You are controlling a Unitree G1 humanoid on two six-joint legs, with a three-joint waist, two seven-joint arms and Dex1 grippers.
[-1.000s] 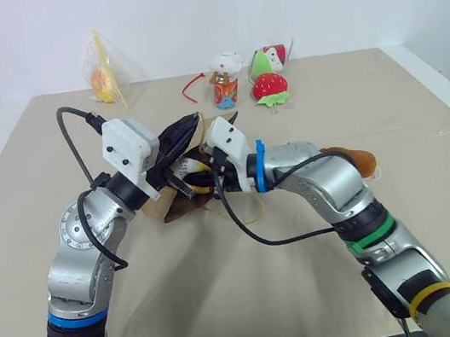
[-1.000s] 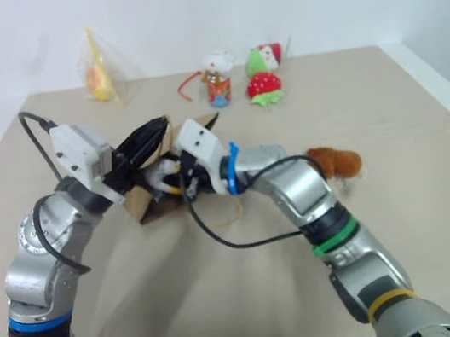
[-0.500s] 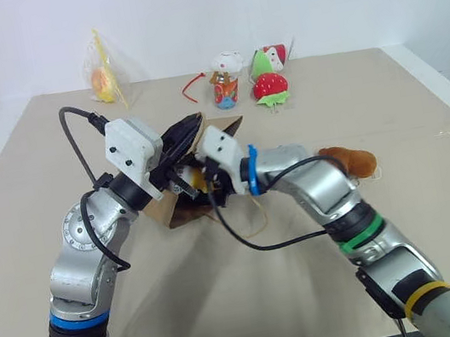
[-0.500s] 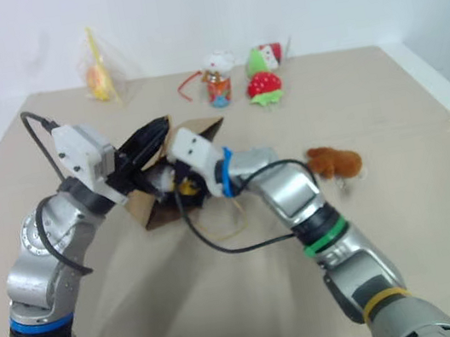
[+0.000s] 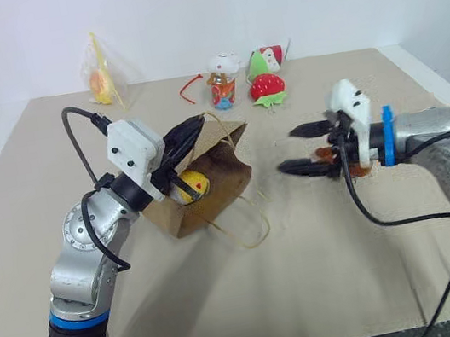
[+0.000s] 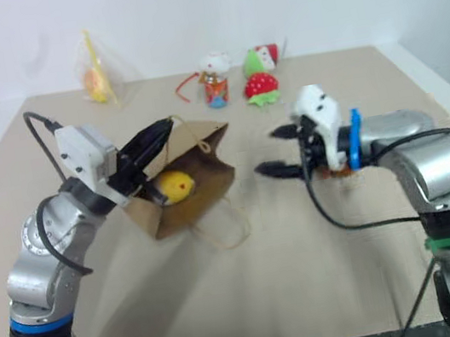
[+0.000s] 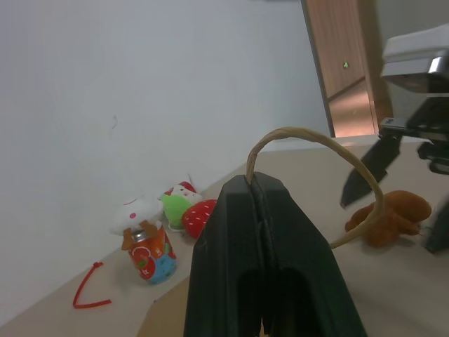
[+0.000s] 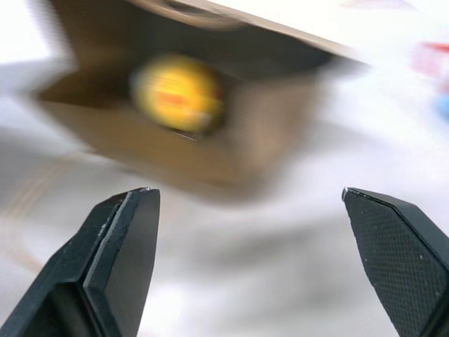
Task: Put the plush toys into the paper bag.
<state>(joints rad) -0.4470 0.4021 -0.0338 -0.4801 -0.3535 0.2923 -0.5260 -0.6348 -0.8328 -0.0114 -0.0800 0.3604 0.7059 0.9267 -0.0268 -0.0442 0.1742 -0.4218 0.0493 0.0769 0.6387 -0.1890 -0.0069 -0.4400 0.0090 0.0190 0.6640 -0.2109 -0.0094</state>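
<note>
Paper bag [image 5: 210, 180] lies on its side mid-table, mouth lifted open and facing my right side. The yellow egg-shaped plush [image 5: 188, 187] sits inside it, just behind the opening, visible through the mouth. My left gripper [image 5: 194, 127] is pressed shut on one of the bag's twisted paper handles [image 7: 309, 140], which loops up out of the closed fingertips in the left wrist view; that grip keeps the top edge of the bag raised. The second handle [image 5: 248, 229] lies loose on the table in front of the bag. The brown furry plush [image 7: 389, 214] is on the table to the right of the bag, well apart from it, mostly hidden behind my right gripper in the head views. My right gripper [image 5: 304, 148] is spread wide, empty, in the air between bag and brown plush, fingertips pointing back toward the bag mouth; its wrist view looks straight into the bag at the yellow plush. Along the far edge of the table: a toy in clear plastic wrap [image 5: 104, 78] at the left, then a red cord [image 5: 191, 88], a small figure on an orange can [image 5: 224, 82], a green-and-white plush [image 5: 266, 60] and a red strawberry plush [image 5: 268, 86], all well clear of the bag. Table [image 5: 231, 306] is beige, white wall behind.
</note>
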